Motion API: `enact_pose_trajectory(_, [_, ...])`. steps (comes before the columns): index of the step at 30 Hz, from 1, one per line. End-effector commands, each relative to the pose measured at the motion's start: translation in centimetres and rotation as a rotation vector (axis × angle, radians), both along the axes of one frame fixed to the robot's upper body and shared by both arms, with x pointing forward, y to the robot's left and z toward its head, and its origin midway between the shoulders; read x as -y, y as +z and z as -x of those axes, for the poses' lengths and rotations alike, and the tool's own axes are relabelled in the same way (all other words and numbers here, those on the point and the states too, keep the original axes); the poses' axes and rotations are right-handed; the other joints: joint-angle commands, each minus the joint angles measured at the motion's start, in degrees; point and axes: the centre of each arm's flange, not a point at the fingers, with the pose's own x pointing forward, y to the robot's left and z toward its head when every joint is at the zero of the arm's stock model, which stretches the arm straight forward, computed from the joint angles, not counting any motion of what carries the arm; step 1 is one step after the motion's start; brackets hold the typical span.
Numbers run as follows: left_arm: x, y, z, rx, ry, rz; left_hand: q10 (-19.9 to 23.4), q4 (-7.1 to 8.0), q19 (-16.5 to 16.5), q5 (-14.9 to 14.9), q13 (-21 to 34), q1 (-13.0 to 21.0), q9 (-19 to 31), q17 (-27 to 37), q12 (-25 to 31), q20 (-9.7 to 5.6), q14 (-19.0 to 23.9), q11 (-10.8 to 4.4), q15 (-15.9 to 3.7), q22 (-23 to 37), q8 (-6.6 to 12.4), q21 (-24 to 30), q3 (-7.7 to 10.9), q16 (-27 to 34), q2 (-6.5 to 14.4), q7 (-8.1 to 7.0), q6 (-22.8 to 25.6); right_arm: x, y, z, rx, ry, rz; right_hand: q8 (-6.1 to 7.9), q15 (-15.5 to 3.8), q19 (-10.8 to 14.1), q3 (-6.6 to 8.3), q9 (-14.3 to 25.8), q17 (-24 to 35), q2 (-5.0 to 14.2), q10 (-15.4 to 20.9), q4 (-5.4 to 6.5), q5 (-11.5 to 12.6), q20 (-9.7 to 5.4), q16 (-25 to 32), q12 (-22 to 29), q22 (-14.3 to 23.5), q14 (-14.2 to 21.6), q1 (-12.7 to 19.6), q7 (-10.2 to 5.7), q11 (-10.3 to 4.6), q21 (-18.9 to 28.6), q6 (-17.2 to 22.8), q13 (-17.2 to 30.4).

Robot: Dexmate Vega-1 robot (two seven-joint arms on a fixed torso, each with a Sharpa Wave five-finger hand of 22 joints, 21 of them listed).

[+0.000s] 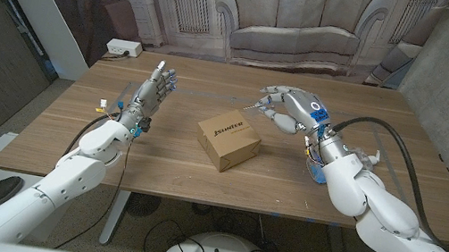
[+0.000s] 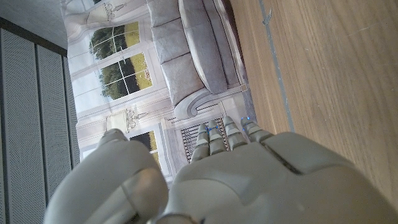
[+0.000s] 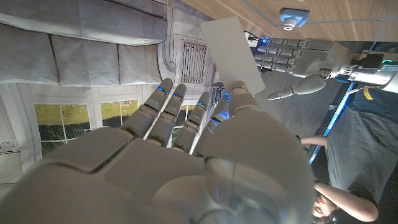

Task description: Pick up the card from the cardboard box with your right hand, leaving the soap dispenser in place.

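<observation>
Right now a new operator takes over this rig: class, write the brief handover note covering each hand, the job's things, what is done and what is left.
Right hand: raised above the table behind the cardboard box, pinching the white card between thumb and finger.
Left hand: holds nothing, fingers straight, on the left side of the table.
Soap dispenser: stands beside the right forearm, mostly hidden by it.
Done: the card is off the box.
Left: keep the card held; mind the forearm near the dispenser.
</observation>
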Motion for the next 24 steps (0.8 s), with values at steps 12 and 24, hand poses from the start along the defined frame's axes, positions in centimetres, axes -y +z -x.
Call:
enact_pose_trajectory(12, [0.2, -0.2, 0.2, -0.002, -0.007, 0.001, -0.02, -0.01, -0.55, -0.18, 0.17, 0.24, 0.16, 0.09, 0.11, -3.24, -0.39, -0.17, -0.31, 0.16, -0.01, 0.28, -0.35, -0.08, 0.30, -0.20, 0.20, -0.5, 2.0, 0.8, -0.050, -0.044, 0.020, 0.19, -7.56, 0.12, 0.05, 0.18, 0.08, -0.19, 0.03, -0.16, -0.17, -3.99, -0.23, -0.35, 0.13, 0.00, 0.24, -0.02, -0.02, 0.12, 0.32, -0.10])
enact_pose_trajectory(24, [0.0, -0.5, 0.4, -0.003, 0.000, 0.009, 0.10, -0.05, -0.57, -0.17, 0.17, 0.36, 0.16, 0.08, 0.16, -3.18, -0.39, -0.04, -0.35, 0.16, 0.00, 0.28, -0.41, -0.08, 0.35, -0.23, 0.21, -0.6, 2.9, 0.8, -0.065, -0.067, 0.039, 0.12, -7.43, 0.03, 0.01, 0.16, 0.11, -0.13, -0.35, -0.14, -0.19, -3.87, -0.29, -0.57, 0.13, -0.19, 0.17, -0.02, -0.02, 0.07, 0.32, -0.14])
